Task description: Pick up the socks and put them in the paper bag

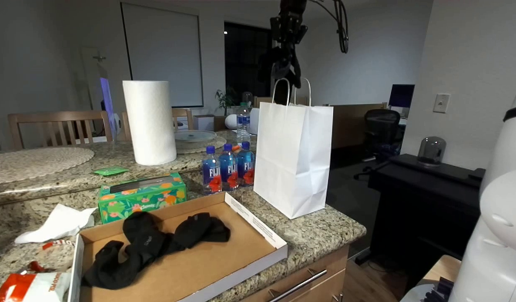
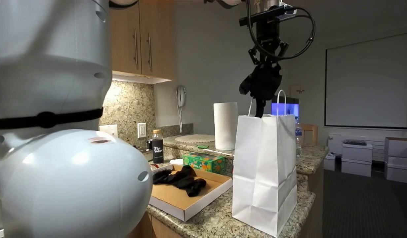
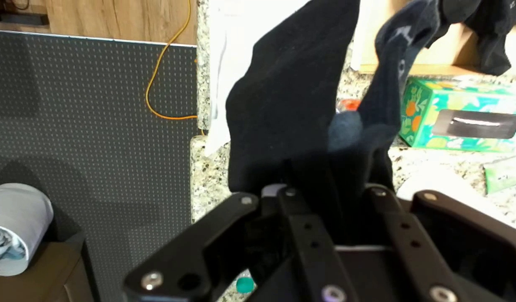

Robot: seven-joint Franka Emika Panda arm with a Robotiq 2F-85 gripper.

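Note:
My gripper (image 1: 285, 46), also in an exterior view (image 2: 268, 64), is shut on a bunched black sock (image 2: 264, 82) above the white paper bag (image 2: 263, 172). The sock hangs between the bag's handles in both exterior views; its lowest end drops out of sight behind the near rim. The bag (image 1: 289, 163) stands upright and open at the counter's corner. In the wrist view the held sock (image 3: 295, 92) fills the space before the fingers (image 3: 325, 193) and covers much of the bag (image 3: 241, 42). More black socks (image 1: 146, 247) lie in the shallow cardboard tray (image 1: 258, 256).
Small water bottles (image 1: 229, 167) stand beside the bag. A green tissue box (image 1: 142, 197) is behind the tray. A paper towel roll (image 1: 151, 121) stands on the raised counter. A red and white packet (image 1: 33, 287) lies left of the tray. The counter edge (image 1: 358, 230) is close to the bag.

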